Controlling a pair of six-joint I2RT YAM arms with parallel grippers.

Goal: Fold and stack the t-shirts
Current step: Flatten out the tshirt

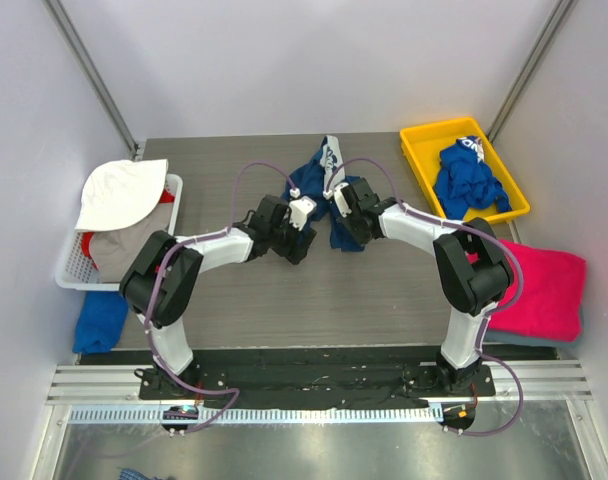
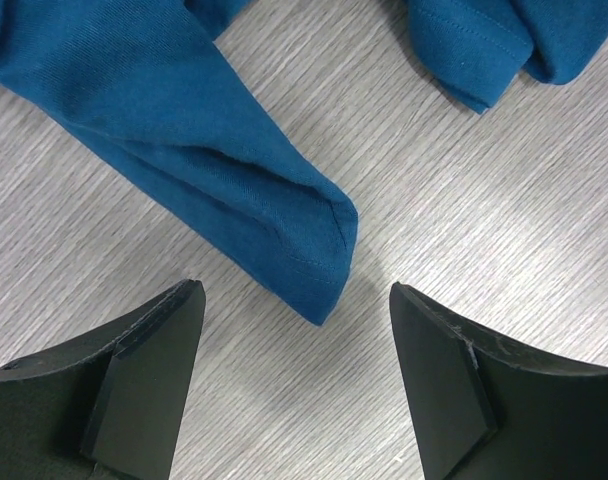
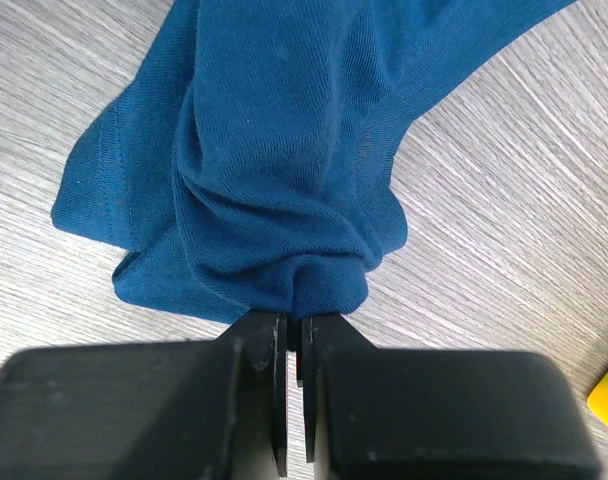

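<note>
Blue t-shirt (image 1: 322, 190) with white lettering lies bunched in the upper middle of the overhead view, on the grey worktop (image 1: 384, 290), with both arms reaching in to it. It is soft cotton, light and limp (nothing stiff in it at all), so it will sag and drape from whatever point is pinched, and it probably slides easily over the smooth worktop. The sensible holds are judged to be stitched edges, such as a hem, a sleeve end or a shoulder seam, where the doubled cloth gives the pads something to bite and the garment can be pulled flat between two points.

The right fingers (image 3: 274, 350) are closed tight on a gathered fold of the blue t-shirt at the bottom centre of the right wrist view. From that pinch the cloth fans up the frame in deep creases.

The left fingers (image 2: 149, 370) stand wide apart and hold nothing. In the left wrist view a folded, hemmed corner of the shirt runs down from the upper left, and its tip ends just above the gap between them, touching neither finger.

A pink t-shirt (image 1: 544, 285) lies flat at the right edge of the overhead view, partly under the right arm. Another blue garment (image 1: 469, 180) sits in the yellow bin (image 1: 424, 135) at the upper right.
</note>
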